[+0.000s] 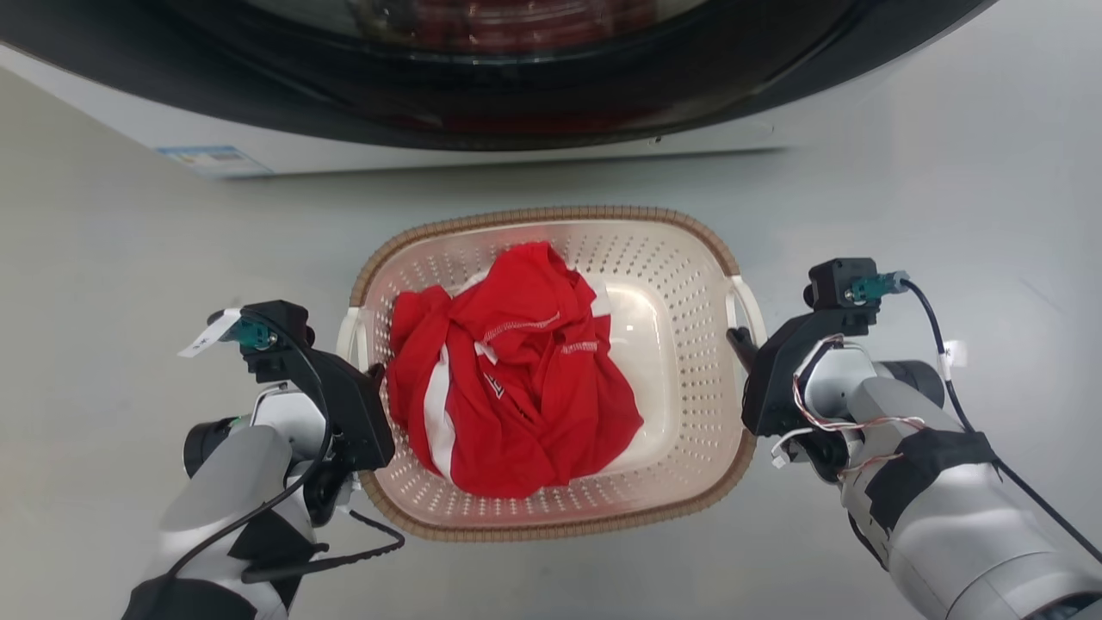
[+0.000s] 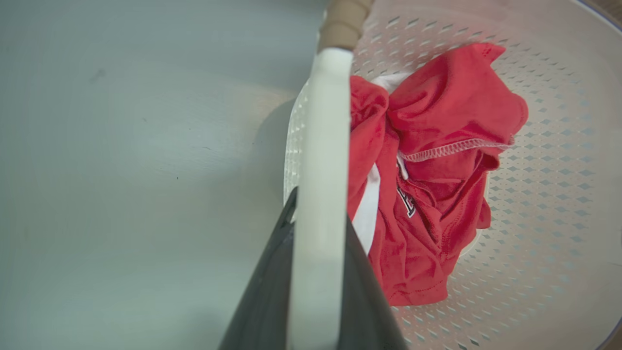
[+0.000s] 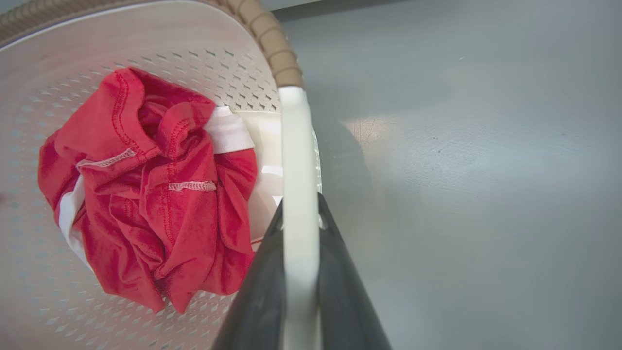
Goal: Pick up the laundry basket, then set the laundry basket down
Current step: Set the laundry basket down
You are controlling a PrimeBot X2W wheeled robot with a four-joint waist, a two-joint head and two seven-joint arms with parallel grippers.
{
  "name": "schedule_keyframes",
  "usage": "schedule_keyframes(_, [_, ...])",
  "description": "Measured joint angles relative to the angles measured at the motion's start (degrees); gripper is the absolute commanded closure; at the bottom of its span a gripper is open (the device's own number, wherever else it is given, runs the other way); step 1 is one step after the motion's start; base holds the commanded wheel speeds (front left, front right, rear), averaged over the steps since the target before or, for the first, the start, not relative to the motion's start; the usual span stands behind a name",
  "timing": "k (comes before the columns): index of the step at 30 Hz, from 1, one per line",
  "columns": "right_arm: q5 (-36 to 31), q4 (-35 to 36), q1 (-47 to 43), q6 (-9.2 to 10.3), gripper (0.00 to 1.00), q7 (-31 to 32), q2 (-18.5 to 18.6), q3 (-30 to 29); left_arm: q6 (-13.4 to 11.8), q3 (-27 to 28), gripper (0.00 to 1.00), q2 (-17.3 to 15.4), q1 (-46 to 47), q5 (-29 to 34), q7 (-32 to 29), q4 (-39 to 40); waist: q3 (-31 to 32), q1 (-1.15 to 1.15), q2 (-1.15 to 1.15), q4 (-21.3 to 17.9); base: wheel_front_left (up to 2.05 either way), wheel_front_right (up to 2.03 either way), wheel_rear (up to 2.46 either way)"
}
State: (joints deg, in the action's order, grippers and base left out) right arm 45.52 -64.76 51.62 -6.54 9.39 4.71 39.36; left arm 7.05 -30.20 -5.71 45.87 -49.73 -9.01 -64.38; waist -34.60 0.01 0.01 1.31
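The laundry basket (image 1: 680, 284), cream-white with perforated walls and a brown woven rim, sits at the centre of the head view between both arms. Crumpled red and white clothing (image 1: 512, 379) lies inside it. My left gripper (image 1: 372, 379) is shut on the basket's left white handle (image 2: 320, 160), which runs between its two dark fingers (image 2: 265, 291). On the opposite side, my right gripper (image 1: 740, 344) is shut on the right white handle (image 3: 299, 194); the dark fingers (image 3: 340, 287) flank it. The basket's shadow falls on the floor beside it in both wrist views; whether it is lifted I cannot tell.
A white washing machine (image 1: 482, 142) with a dark round door stands just beyond the basket. Smooth grey floor (image 1: 947, 172) spreads to the left, right and front of the basket.
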Motion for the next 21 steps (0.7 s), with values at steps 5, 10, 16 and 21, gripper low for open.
schedule_keyframes(5, [-0.8,0.0,1.5,0.05,1.0,-2.0,0.0,0.1,0.0,-0.1,1.0,0.0,1.2,0.5,2.4,0.1,-3.4,0.0,0.0,0.1,0.0,0.0,0.0])
schedule_keyframes(10, [-1.7,-0.3,1.9,0.23,1.0,-4.6,0.1,0.3,0.0,-0.3,1.0,0.2,1.8,0.9,5.4,-0.1,-6.9,0.0,0.0,0.1,0.0,0.0,0.0])
schedule_keyframes(16, [-2.3,-0.9,1.9,0.75,1.0,-7.6,0.1,0.5,0.0,-0.7,1.0,0.6,1.8,1.3,8.8,-0.5,-9.2,0.0,0.0,0.1,0.0,0.0,0.0])
schedule_keyframes(21, [-2.8,-1.6,2.0,0.84,1.0,-9.9,0.1,0.6,0.0,-1.1,1.0,0.9,1.8,1.4,11.2,-0.7,-9.8,-0.01,0.0,0.1,0.0,0.0,0.0])
